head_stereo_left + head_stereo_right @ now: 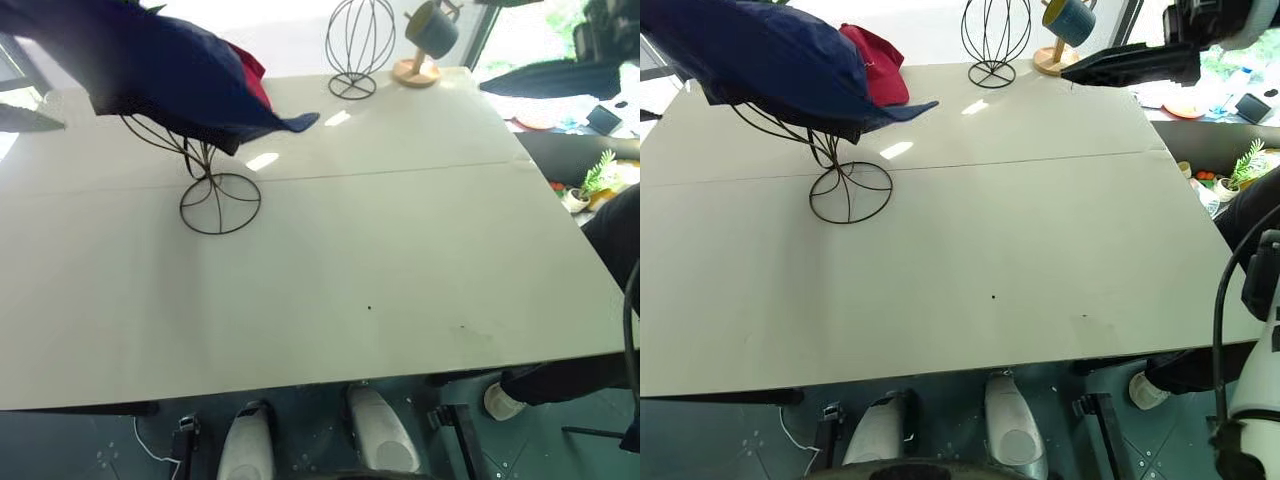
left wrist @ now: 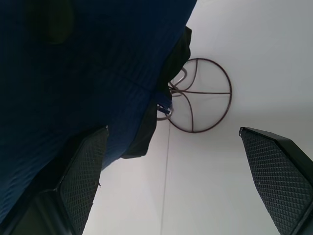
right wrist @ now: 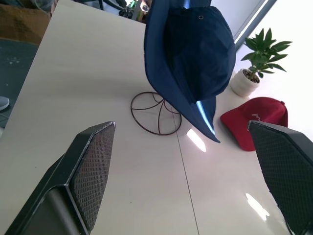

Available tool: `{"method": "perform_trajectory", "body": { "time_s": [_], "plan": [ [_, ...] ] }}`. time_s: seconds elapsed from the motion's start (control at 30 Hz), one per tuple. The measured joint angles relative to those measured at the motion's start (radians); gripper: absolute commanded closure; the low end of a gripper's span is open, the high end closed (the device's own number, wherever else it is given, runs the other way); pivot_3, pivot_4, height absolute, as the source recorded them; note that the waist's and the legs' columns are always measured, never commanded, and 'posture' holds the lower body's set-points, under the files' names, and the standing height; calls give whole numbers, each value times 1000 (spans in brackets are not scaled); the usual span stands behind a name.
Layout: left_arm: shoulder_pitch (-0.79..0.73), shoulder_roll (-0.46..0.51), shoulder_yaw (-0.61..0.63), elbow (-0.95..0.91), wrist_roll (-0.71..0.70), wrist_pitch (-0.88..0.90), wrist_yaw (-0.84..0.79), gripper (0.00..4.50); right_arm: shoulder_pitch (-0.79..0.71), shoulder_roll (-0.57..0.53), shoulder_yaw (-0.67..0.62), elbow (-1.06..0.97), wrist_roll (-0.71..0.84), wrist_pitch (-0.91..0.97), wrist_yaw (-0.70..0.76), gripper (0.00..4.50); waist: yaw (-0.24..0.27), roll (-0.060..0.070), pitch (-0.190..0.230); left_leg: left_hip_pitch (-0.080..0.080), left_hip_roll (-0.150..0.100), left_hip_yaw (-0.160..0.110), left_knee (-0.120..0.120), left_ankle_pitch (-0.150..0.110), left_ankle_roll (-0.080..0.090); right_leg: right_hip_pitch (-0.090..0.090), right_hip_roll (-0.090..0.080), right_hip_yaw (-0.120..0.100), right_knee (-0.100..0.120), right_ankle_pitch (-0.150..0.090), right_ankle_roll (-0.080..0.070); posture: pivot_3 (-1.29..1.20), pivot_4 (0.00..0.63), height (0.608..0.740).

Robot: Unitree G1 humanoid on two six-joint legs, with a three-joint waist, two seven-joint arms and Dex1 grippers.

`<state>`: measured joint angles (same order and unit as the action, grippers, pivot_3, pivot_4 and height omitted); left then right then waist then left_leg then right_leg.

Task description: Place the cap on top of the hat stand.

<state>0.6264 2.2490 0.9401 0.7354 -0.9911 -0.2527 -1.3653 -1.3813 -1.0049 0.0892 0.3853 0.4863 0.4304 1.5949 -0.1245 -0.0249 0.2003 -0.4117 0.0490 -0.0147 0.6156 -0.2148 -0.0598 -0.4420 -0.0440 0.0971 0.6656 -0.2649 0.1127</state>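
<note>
Pale, smooth tabletop [image 1: 400, 260], crossed by a thin seam running edge to edge, with bright patches of glare near the far side and a couple of tiny dark specks toward the near edge. Dark teal floor below the near edge.

Navy cap [image 1: 150, 65] draped over the head of the hat stand [image 1: 205, 190] near the far left corner, wide brim flopping down around the wire, one pointed fold of brim reaching toward the middle of the far edge. Stand's round ring base [image 1: 220, 204] flat on the tabletop just on the near side of the seam, thin stem rising into the fabric. Red cap [image 1: 872, 62] lying on the tabletop just behind, partly hidden by the navy brim.

At the far edge, a smaller wire-globe stand [image 1: 358, 45], and beside it toward the far right corner a wooden peg stand [image 1: 418, 68] carrying a dark mug [image 1: 432, 28]. Potted green plant [image 3: 257, 63] in a white pot at the tabletop's edge beyond the red cap.

Left gripper [image 2: 171, 181] close beside the cap's brim, fingers [image 2: 83, 176] spread wide apart, holding nothing. Right gripper [image 3: 186, 181] raised over the tabletop and facing the stand, fingers [image 3: 93, 171] likewise parted wide and empty. Clutter, a second small plant [image 1: 598, 178] and a person's shoe [image 1: 503, 402] off the right edge.
</note>
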Motion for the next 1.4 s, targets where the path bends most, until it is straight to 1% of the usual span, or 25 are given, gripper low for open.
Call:
{"method": "perform_trajectory", "body": {
  "time_s": [0.07,0.17,0.23,0.27,0.3,0.33,0.43,0.53,0.57,0.6,0.63,0.67,0.73,0.77,0.8,0.9,1.03,1.23,1.4],
  "plan": [
    [30,0,33,6,18,-2,-12,0,16,-3,-19,-25,-2,15,-7,78,0,1,1,0,0,0,-1,0,0,0,0,0,0,0,0,0,150,740],
    [47,0,61,12,41,-1,-45,846,22,-17,-42,-52,-4,33,-21,0,0,1,1,-1,0,1,0,0,0,0,0,0,0,0,0,0,150,740],
    [48,0,65,25,46,-1,-64,1802,25,-20,-55,-63,-7,43,-27,0,0,1,1,-1,0,2,0,0,0,0,0,0,0,0,0,0,150,740],
    [49,0,66,35,46,0,-74,2472,26,-21,-60,-69,-10,44,-30,0,0,1,1,-1,0,2,0,0,0,0,0,0,0,0,0,0,150,740],
    [49,0,66,43,46,3,-84,2877,29,-21,-64,-71,-11,44,-34,0,0,1,1,-1,0,2,0,0,0,0,0,0,0,0,0,0,150,740],
    [48,0,66,48,45,7,-98,3402,33,-21,-66,-74,-12,44,-36,0,0,1,1,0,0,2,0,0,0,0,0,0,0,0,0,0,150,740],
    [25,0,61,63,45,20,-149,3402,40,-21,-66,-76,-16,44,-39,0,-1,1,1,-1,0,2,2,0,0,0,0,1,0,0,0,0,150,740],
    [-52,0,48,101,44,35,-203,3402,40,-20,-67,-76,-25,43,-48,0,-2,1,1,-1,0,2,2,0,0,0,0,1,0,0,0,0,150,740],
    [-71,0,44,111,42,46,-213,3176,40,-19,-67,-76,-27,43,-49,0,-2,1,1,0,0,2,2,0,0,0,0,1,0,0,1,0,150,740],
    [-96,0,34,122,37,62,-226,2938,40,-18,-67,-75,-31,42,-50,0,-2,1,1,0,0,2,2,0,0,0,0,1,0,0,1,0,150,740],
    [-125,-1,18,132,29,84,-234,2604,41,-16,-68,-73,-32,40,-53,0,-2,1,1,0,0,2,1,0,0,0,0,1,0,0,1,0,150,740],
    [-155,-3,6,136,22,108,-241,2182,41,-13,-68,-68,-33,36,-56,0,-2,1,1,0,0,2,1,0,0,0,0,1,0,0,1,0,150,740],
    [-238,-16,-23,141,20,142,-245,1228,42,-4,-69,-51,-38,20,-57,0,-5,1,1,0,0,2,2,0,0,0,0,1,0,0,1,0,150,740],
    [-267,-18,-27,148,20,151,-245,671,42,-2,-69,-38,-43,16,-58,0,-4,1,1,-1,0,2,2,0,0,0,0,1,0,0,1,0,150,740],
    [-289,-19,-30,155,19,155,-245,223,42,2,-69,-26,-48,11,-58,0,-3,1,1,0,0,2,2,0,0,0,0,1,0,0,1,0,150,740],
    [-293,-17,-31,172,18,148,-218,223,38,12,-69,2,-60,-7,-57,0,0,1,1,0,0,2,2,0,0,0,0,1,1,0,1,0,150,740],
    [-228,-13,5,167,23,111,-132,223,16,18,-69,30,-72,-17,-53,0,1,1,1,0,0,3,4,0,0,1,-1,1,2,0,1,0,150,740],
    [-47,-9,145,72,86,49,22,223,6,7,-69,6,-70,18,-37,0,0,1,2,-2,0,3,4,0,0,0,-1,1,1,0,1,0,150,740],
    [-35,0,253,41,110,54,51,223,59,-17,-101,-56,-65,52,-44,0,-3,1,2,-2,0,4,3,0,0,-1,-1,1,1,-1,2,0,150,740]
  ]
}}
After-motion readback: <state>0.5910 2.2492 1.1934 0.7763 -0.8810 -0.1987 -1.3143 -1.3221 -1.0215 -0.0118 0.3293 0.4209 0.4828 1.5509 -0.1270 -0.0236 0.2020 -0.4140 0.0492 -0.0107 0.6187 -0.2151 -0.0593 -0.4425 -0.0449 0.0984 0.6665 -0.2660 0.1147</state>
